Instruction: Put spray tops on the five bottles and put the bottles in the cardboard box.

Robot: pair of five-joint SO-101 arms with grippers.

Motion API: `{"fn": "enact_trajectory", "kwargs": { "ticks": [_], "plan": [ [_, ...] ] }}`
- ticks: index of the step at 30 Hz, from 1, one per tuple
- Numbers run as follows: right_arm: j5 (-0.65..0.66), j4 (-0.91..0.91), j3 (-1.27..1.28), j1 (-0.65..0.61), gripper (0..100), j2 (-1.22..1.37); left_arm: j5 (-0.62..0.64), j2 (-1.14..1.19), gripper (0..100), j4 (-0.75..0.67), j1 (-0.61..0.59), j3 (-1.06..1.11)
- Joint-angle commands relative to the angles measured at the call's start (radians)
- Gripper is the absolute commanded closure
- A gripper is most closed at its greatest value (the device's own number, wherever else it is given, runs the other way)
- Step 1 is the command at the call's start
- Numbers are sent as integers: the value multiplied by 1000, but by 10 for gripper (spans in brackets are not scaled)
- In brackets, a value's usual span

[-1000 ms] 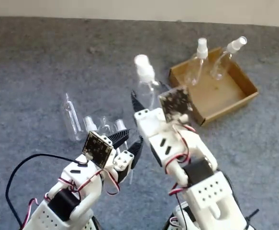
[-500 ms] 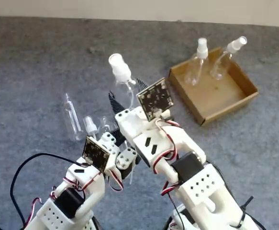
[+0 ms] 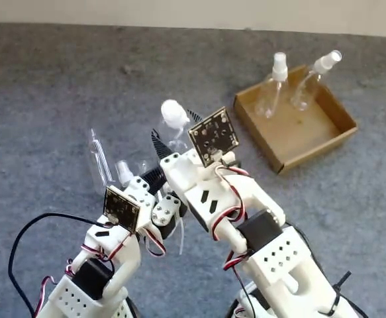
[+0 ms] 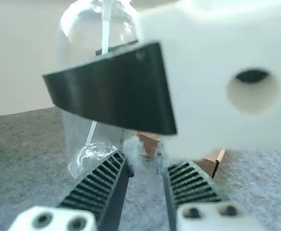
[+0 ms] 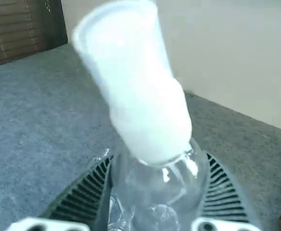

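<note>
Right gripper (image 3: 175, 131) clamps a capped bottle (image 3: 174, 114) mid-frame.
Left gripper (image 4: 143, 163) below it: jaws barely parted, holding nothing.

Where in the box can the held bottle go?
The near half of the cardboard box is bare, in front of the two capped bottles at its far side. Crowded: the carpet by the left gripper, with a loose bottle and spray tops.

White spray top (image 5: 135, 96), clear bottle (image 5: 154, 204)
</note>
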Motion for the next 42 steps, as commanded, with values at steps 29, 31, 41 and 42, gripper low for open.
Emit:
{"fn": "enact_trajectory", "kwargs": {
  "ticks": [29, 31, 41, 42],
  "plan": [
    [9, -61, -74, 840, 827, 81, 5, -10, 949, 64, -30, 21],
    [9, -134, -74, 877, 827, 156, 5, -10, 950, 66, -30, 21],
    [8, -265, -217, 955, 827, 479, 5, -8, 950, 66, -30, 21],
    [8, -265, -251, 957, 827, 513, 5, -8, 950, 66, -30, 21]
  ]
}}
